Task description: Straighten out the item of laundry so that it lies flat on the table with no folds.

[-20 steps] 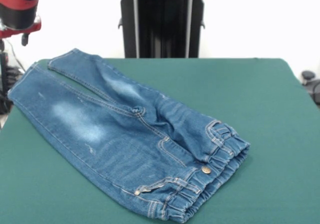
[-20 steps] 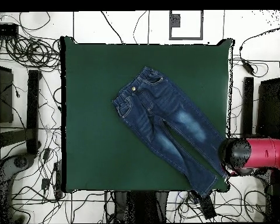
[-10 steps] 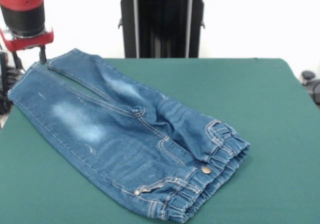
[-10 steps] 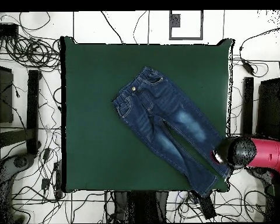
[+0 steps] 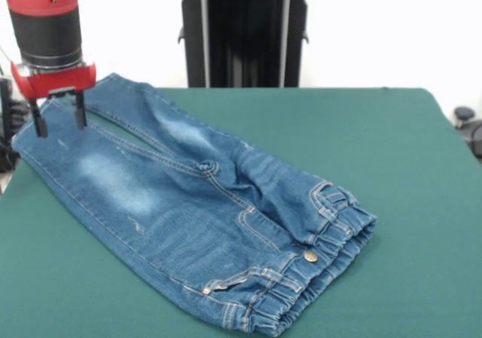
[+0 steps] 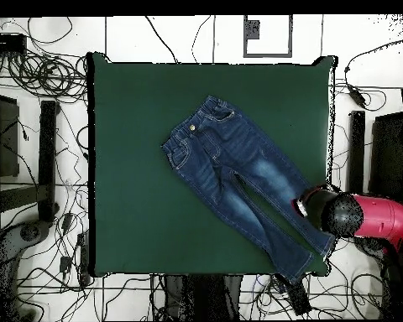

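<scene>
Gripper [image 5: 57,116] of the red and black arm, two dark fingers [image 5: 79,111] spread apart and holding nothing, poised over the cuff end of one leg of the small pair of faded blue denim jeans [image 5: 188,202]; whether the fingertips touch the cloth cannot be told. In the overhead view the gripper [image 6: 304,204] stands at the leg's outer edge, close to the table's right-hand border. Jeans lie on the large rectangular table with dark green felt-like top [image 5: 392,165], their long axis diagonal. In the front view the gathered elastic waistband [image 5: 331,240] with its metal button [image 5: 310,256] points toward the near right, the legs toward the far left corner. Both legs lie side by side, nearly touching, and the cuffs reach the table's edge. Creases show around the crotch seam.
</scene>
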